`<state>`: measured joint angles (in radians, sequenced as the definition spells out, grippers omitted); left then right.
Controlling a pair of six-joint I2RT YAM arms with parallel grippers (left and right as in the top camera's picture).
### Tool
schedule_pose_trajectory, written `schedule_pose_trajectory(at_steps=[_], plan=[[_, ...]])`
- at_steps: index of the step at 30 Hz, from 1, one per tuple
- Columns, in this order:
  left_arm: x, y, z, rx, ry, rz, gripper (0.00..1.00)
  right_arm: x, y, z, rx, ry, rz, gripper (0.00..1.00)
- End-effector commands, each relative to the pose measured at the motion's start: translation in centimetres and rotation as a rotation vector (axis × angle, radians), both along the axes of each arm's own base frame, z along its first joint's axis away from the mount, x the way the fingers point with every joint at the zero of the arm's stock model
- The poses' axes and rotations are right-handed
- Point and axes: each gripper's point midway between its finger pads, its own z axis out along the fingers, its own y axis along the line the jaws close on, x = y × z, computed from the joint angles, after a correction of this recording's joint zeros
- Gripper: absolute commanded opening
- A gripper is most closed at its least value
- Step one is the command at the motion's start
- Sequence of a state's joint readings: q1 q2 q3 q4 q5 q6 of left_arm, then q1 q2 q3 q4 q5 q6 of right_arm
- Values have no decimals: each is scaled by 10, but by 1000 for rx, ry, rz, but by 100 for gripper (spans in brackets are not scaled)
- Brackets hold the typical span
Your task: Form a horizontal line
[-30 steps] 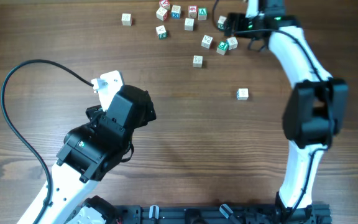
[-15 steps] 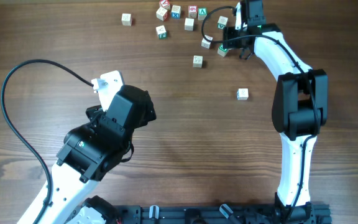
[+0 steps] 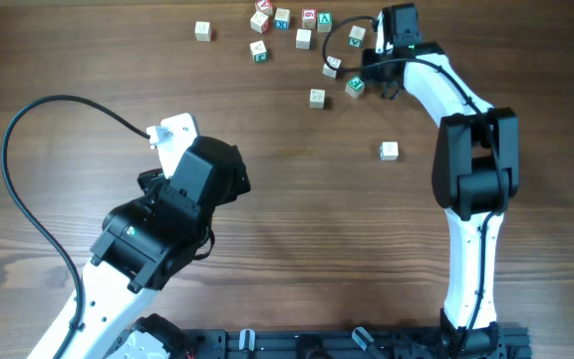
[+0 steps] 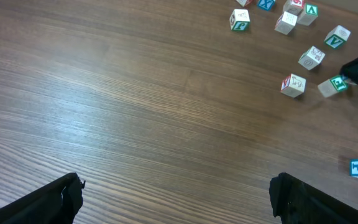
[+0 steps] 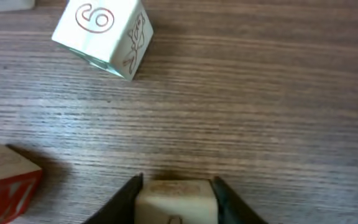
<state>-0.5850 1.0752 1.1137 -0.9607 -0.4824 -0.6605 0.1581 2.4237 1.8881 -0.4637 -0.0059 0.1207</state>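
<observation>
Cubes [image 3: 303, 39] of pale wood lie scattered along the far side of the table [image 3: 287, 249], apart from one another and not yet in a row. My right arm rises from the near right edge, bends at the elbow, and reaches far and to the left into the cluster. My right gripper [image 3: 369, 68] sits low at the table there. Seen from its wrist camera, its two dark fingers [image 5: 124, 200] press both sides of a pale cube [image 5: 176, 198], so the jaws are closed on it.

Ahead of that cube stands a tilted cube with a red numeral [image 5: 101, 34], with bare wood between them. A red-lettered cube [image 5: 5, 180] sits off to the left. From overhead, a green-marked cube [image 3: 355, 86] lies just beside the gripper, and a lone cube [image 3: 389, 151] rests well apart, nearer to me.

My left arm is folded low over the near left of the table, with a black cable [image 3: 28, 130] looping behind it. My left gripper [image 4: 176, 183] has its jaws spread wide, with only bare wood between them.
</observation>
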Motion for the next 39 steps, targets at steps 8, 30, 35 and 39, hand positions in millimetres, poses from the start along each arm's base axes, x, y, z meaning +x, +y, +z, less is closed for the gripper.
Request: schedule_pose_trajectory(at_steps=[8, 30, 35, 39], plan=[[2, 4, 1, 4, -10, 27, 100, 2, -4, 82, 10, -97, -18, 6], [2, 4, 1, 4, -10, 27, 100, -227, -163, 251, -239, 141, -437, 4], [2, 4, 1, 4, -10, 27, 100, -217, -153, 157, -199, 207, -341, 5], [2, 4, 1, 4, -10, 27, 100, -210, -129, 100, -99, 186, -217, 4]])
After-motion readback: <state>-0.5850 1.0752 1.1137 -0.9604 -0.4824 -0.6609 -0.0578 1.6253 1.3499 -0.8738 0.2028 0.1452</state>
